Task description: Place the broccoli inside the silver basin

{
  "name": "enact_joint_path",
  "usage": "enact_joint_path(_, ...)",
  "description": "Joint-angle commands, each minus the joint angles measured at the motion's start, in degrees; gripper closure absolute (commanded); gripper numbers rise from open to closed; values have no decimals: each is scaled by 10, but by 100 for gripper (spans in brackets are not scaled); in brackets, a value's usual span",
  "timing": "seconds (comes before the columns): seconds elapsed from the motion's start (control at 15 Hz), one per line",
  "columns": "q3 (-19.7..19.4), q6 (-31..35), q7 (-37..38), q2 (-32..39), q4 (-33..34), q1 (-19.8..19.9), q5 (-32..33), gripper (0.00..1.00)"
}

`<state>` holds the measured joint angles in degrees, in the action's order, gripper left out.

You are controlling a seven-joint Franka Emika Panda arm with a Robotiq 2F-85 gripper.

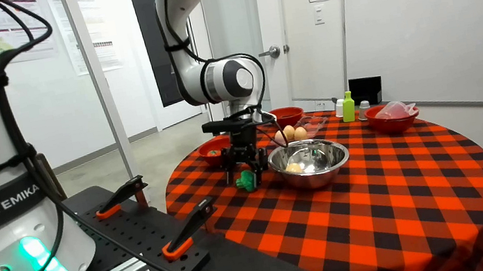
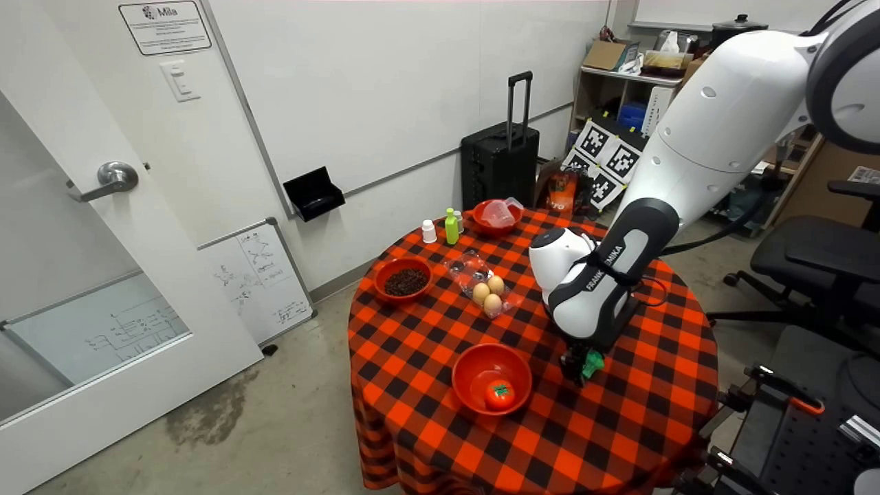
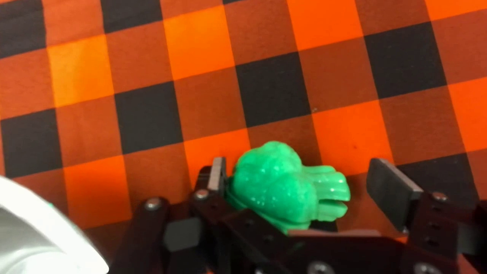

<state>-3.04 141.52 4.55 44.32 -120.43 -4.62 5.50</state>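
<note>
My tool (image 3: 301, 179) has its two pads (image 3: 392, 196) apart in the wrist view, with nothing clamped. The broccoli (image 3: 274, 186) lies between them: head close against the 9 o'clock pad, perhaps touching, stem pointing to 3 o'clock with a plain gap before the pad there. It seems to rest on the checked desk (image 1: 419, 204).

If I close from here, I judge the 9 o'clock pad would push first, and the broccoli could slide or twist before the far pad meets it. The stem is narrow and split and the head rounded, so a lengthwise squeeze might let it pivot or pop out.

In an exterior view the silver basin (image 1: 315, 179) sits just beside my tool at about 3 o'clock. That nearness is the next danger: carrying across while low would bump its wall, so I ought to lift above the rim first. A pale rounded thing (image 1: 294, 168), maybe an egg, lies inside; a drop from too high could strike it and bounce out. Farther back, a red bowl (image 1: 209, 161) with a tomato (image 2: 500, 397) stands near 11 o'clock and three eggs (image 1: 289, 132) between 1 and 2; a wide swing could catch either.
</note>
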Motion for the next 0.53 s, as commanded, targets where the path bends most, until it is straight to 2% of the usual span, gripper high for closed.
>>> enact_joint_path(0.0, -5, -3, 3, 15, 17, -4, 9, 36)
enact_joint_path(0.2, -6, -2, 4, 11, 14, -5, 9, 59)
enact_joint_path(0.47, -6, 2, 7, -8, -1, -9, 10, 61)
